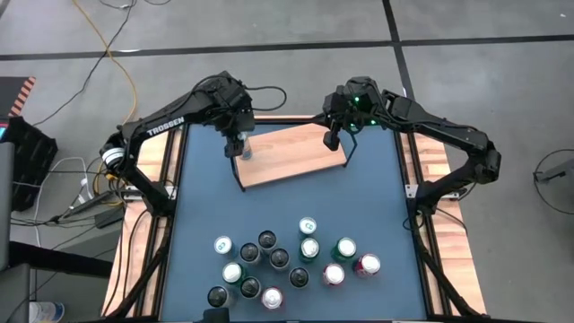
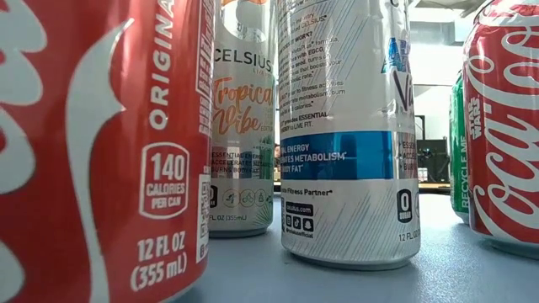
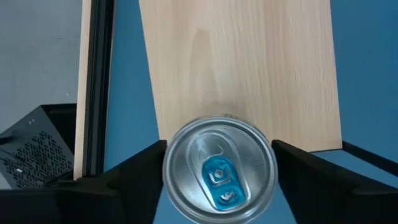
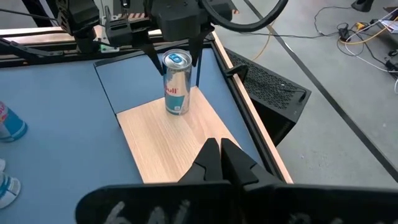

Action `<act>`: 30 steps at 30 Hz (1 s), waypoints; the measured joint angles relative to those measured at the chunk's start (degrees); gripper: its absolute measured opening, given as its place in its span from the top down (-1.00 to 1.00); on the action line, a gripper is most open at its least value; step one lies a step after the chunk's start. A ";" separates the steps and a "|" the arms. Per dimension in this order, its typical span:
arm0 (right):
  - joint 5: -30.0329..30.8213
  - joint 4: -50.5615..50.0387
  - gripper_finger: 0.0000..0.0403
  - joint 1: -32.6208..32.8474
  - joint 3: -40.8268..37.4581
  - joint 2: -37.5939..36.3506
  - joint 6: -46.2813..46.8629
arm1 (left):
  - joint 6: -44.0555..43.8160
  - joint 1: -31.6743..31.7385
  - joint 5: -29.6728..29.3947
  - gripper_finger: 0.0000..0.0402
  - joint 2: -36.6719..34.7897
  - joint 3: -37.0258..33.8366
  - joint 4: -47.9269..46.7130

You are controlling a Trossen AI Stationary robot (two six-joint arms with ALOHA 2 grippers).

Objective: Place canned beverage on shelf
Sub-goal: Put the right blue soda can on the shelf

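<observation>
At the far edge of the blue table (image 1: 359, 206), a slim silver-and-blue beverage can (image 4: 176, 83) stands upright on the left end of the light-wood shelf board in its thin black wire frame (image 1: 296, 154). The left gripper (image 1: 239, 146) hangs directly over the can, its jaws standing wide on either side of the silver lid with no gap to either, so they touch the can on both sides and grip it. The right gripper (image 1: 332, 139) hovers above the shelf's right end, well apart from the can, with its jaws pressed together and holding nothing. Most of the board between the two grippers lies bare. Near the table's front edge stands a loose cluster of upright cans (image 1: 287, 262), among them red cola cans, a green can and tall white energy-drink cans, well apart from the shelf.
</observation>
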 joint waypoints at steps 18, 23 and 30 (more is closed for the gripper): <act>0.00 -0.02 1.00 0.00 0.00 0.00 0.00 | -6.71 2.07 -3.48 -0.19 0.00 0.00 1.29; -0.02 -0.02 1.00 0.00 0.00 0.00 0.00 | -7.32 2.66 -2.72 -0.19 0.00 0.00 1.45; -0.02 -0.02 1.00 0.00 0.00 0.00 0.00 | -8.43 2.63 -2.59 -0.19 0.04 0.00 2.09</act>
